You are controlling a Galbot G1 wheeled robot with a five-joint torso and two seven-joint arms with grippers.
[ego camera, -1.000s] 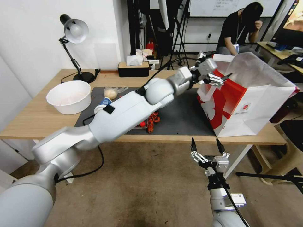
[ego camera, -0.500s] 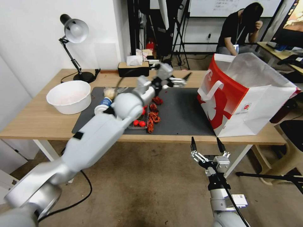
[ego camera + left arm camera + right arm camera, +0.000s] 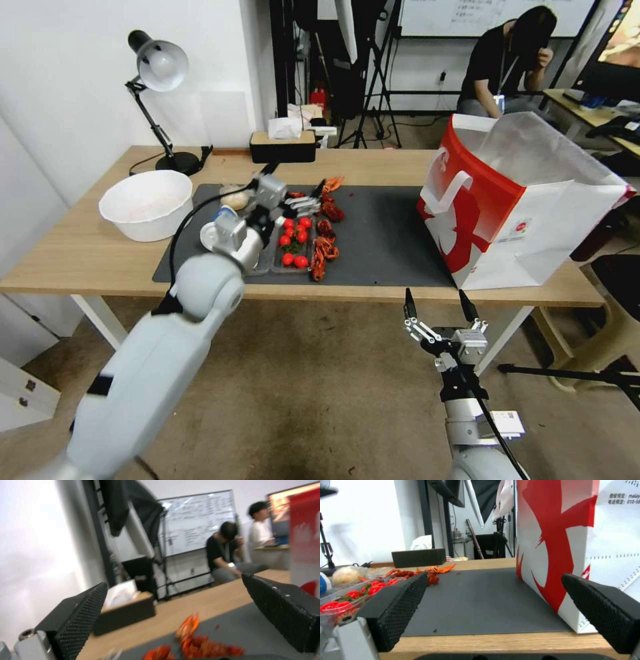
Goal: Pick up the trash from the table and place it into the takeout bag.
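My left gripper (image 3: 311,200) hangs open well above the dark mat, over the far end of the clear tray, with nothing between its fingers (image 3: 76,615). Behind the left arm lie two pieces of trash: a small clear bag with a pale lump (image 3: 235,197) (image 3: 346,575) and a blue paper cup with a white lid (image 3: 216,224), partly hidden by the wrist. The takeout bag (image 3: 527,220) (image 3: 560,530) stands open-mouthed at the table's (image 3: 73,257) right end. My right gripper (image 3: 437,308) is parked open in front of the table's front edge, facing the bag.
A clear tray of tomatoes and red crayfish (image 3: 298,243) sits mid-mat. A big white bowl (image 3: 145,203) stands at the left, a desk lamp (image 3: 160,67) and a dark tissue box (image 3: 282,147) along the back edge. Bare mat (image 3: 380,233) lies between tray and bag.
My left arm has swung back from the bag's mouth, leftward and down, to above the tray, gripper open throughout. The right arm has not moved.
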